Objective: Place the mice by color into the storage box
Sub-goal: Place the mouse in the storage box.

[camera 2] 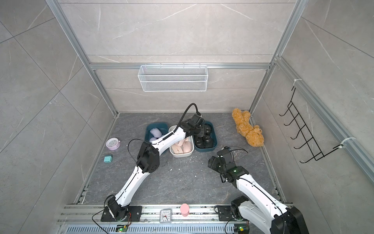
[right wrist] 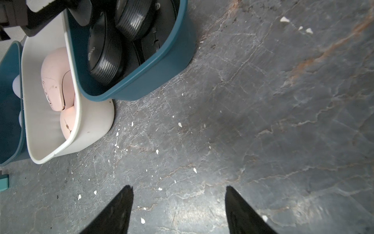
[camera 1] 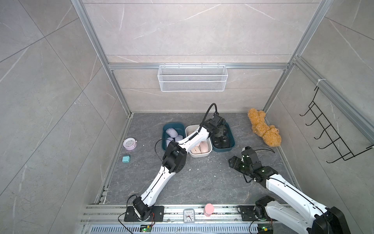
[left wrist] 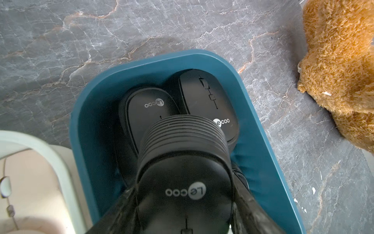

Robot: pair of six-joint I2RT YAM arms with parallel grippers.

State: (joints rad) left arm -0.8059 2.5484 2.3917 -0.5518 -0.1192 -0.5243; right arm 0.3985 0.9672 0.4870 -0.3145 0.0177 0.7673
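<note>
Over the teal box point(left wrist: 257, 154) my left hand point(left wrist: 185, 188) clamps a matte black mouse point(left wrist: 183, 168), ribbed rim, long axis along the box, wheel toward my wrist; right hand point(right wrist: 179, 187) stands apart.

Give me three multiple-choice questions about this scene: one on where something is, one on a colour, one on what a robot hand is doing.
1. The left gripper holds a black mouse over which container?
A. the wire basket
B. the teal bin of black mice
C. the bin of lavender mice

2. What colour are the mice in the white bin?
A. green
B. pink
C. black

3. The right gripper is:
A. open and empty
B. clamped on a clock
C. shut on a bear

Answers:
1 B, the left wrist view shows black mice lying in teal walls below it.
2 B, pale pink shells show inside.
3 A, its jaws stand apart over bare floor.
</note>
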